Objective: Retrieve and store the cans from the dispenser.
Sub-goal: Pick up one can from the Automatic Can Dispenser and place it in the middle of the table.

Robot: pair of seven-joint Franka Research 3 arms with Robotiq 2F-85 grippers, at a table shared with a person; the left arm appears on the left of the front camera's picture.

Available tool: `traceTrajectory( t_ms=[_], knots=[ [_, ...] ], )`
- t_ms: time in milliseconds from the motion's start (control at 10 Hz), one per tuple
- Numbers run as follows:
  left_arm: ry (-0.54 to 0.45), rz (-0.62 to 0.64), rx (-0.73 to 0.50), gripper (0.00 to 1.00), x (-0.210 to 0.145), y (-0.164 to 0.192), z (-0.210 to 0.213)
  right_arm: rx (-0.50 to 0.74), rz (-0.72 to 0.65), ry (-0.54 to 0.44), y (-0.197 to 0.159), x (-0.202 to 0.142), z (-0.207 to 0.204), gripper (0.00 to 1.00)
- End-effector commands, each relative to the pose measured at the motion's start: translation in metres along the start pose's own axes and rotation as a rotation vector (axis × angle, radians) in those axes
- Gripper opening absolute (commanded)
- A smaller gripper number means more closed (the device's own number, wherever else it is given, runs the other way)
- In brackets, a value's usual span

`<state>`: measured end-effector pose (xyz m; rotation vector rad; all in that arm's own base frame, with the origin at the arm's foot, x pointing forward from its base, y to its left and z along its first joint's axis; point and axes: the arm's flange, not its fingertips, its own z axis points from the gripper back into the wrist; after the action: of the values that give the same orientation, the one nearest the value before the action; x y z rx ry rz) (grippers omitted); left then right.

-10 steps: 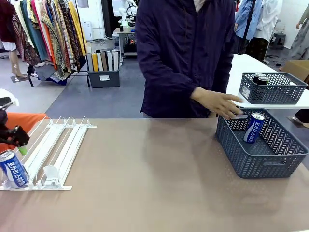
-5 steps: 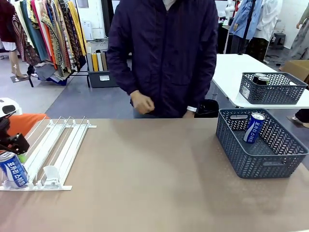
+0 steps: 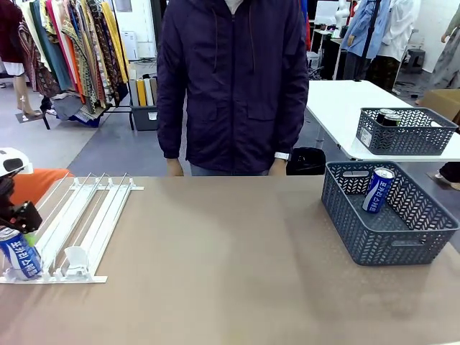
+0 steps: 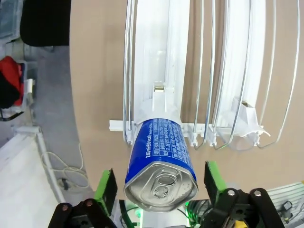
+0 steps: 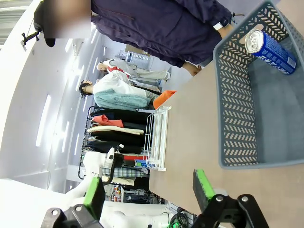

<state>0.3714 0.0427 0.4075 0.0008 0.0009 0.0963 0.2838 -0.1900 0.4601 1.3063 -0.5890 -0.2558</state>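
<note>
— Starting with the arms, how are they posed?

— In the wrist view the left gripper (image 4: 159, 183) points along the dispenser (image 4: 156, 71). Its green pads (image 4: 107, 190) straddle the blue can (image 4: 164, 142) with a gap on each side, so the jaws are released and nothing is grasped. In the front view it sits at the table's (image 3: 215, 273) left edge, just above that can (image 3: 20, 253). The right gripper (image 5: 148, 199) is held off the table near a mesh basket (image 5: 237, 109), its pads spread and bare.

— What differs from a second ago?

— The person (image 3: 233, 86) then reached a hand to the near mesh basket (image 3: 374, 230). That person now stands upright at the far edge, both arms hanging. The left gripper has dropped slightly toward the can, which has not moved.

— How does the can look, and where is it?

— It is slim and blue with white lettering, and its shiny top and pull tab face the wrist camera. It leans at the front end of the dispenser's (image 3: 86, 215) outermost lane on the robot's left, against the front lip, with a white pusher (image 4: 159, 92) behind it. A second blue can (image 3: 378, 190) leans inside the near basket.
</note>
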Motion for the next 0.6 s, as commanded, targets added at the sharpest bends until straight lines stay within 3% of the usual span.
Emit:
traceTrajectory(
  t_ms=[0,500],
  knots=[
    [0.003,-0.001,0.040,0.00,-0.0336,0.0002,-0.0188,0.014,0.002,-0.009,0.0026,0.0009,-0.0005,1.00],
    [-0.008,0.014,0.029,0.00,-0.0320,0.0027,-0.0171,0.014,0.002,-0.009,0.0026,0.0009,-0.0005,1.00]
  ],
)
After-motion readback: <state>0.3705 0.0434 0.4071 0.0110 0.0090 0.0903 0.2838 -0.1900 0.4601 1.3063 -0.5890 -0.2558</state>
